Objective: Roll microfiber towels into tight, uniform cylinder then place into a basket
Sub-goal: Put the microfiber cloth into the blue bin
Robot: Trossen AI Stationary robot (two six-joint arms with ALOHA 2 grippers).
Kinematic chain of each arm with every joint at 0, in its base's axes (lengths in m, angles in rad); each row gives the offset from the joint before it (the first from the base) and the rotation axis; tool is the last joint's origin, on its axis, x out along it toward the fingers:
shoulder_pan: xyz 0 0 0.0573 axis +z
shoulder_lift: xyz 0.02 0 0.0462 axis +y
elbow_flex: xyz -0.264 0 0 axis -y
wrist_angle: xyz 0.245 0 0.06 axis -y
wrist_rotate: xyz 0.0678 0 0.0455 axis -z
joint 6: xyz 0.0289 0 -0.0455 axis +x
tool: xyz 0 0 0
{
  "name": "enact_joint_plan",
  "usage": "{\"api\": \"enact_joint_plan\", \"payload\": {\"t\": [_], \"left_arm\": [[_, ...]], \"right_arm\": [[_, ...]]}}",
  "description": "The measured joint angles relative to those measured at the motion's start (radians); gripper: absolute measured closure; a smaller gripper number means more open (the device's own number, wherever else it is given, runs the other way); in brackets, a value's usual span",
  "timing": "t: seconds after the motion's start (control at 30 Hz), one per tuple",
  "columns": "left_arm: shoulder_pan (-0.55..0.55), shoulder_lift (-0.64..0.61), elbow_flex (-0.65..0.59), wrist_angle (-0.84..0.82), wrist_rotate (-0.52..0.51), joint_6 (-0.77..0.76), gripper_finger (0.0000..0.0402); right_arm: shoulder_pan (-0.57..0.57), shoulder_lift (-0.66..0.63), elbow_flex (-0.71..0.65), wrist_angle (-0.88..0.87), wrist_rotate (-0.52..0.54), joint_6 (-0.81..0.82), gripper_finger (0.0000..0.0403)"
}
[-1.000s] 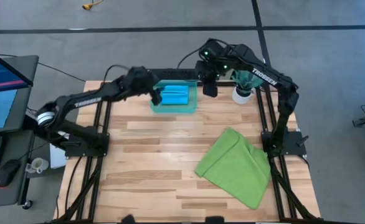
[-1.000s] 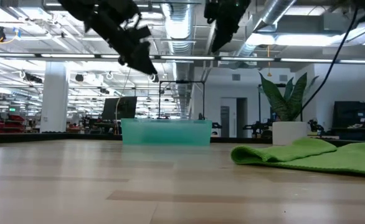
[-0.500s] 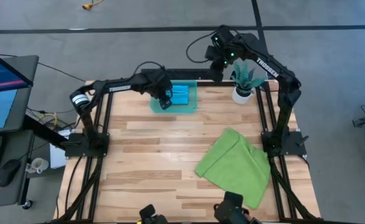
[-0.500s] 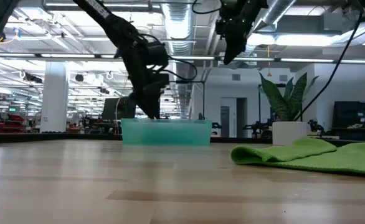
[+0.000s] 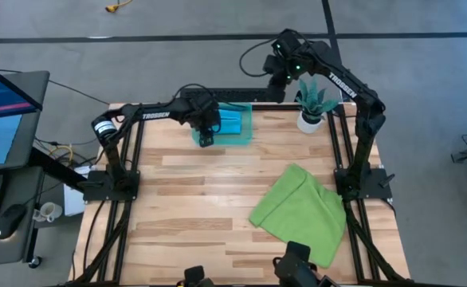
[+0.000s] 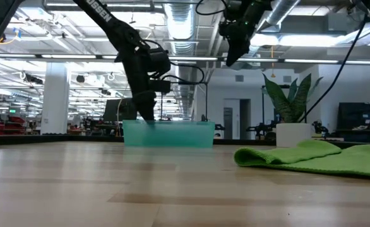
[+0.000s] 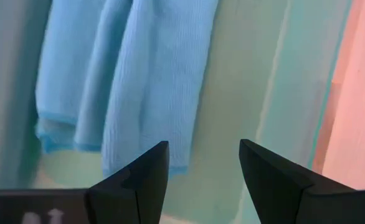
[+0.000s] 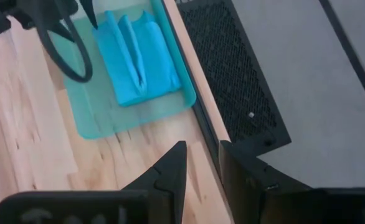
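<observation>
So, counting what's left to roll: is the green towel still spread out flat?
Not flat or rolled: the green towel lies loosely folded over on the table, outside the basket, with a raised fold in the low view.

High: straight down, whole table (image 5: 217, 199).
Low: tabletop level, facing room.
Wrists: close; both share basket (image 8: 101, 121).

Blue towel (image 5: 230, 123) partly hidden under left arm, basket (image 7: 276, 93) edge-cropped
</observation>
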Motion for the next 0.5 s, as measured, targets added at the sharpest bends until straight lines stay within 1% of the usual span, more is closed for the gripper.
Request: {"api": "enact_joint_plan", "payload": {"t": [0.27,0.4,0.43,0.5], "left_arm": [[0.003,0.013,0.001,0.049,0.013,0.153,0.0213],[0.004,0.055,0.013,0.065,0.062,0.195,0.0214],[0.004,0.065,0.013,0.055,0.060,0.202,0.0213],[0.004,0.080,0.013,0.056,0.016,0.207,0.0214]], "right_arm": [[0.005,0.000,0.000,0.030,0.000,0.000,0.0285],[0.005,0.000,0.000,0.032,0.000,0.000,0.0285],[0.007,0.000,0.000,0.034,0.000,0.000,0.0285],[0.009,0.000,0.000,0.032,0.000,0.000,0.0285]]}}
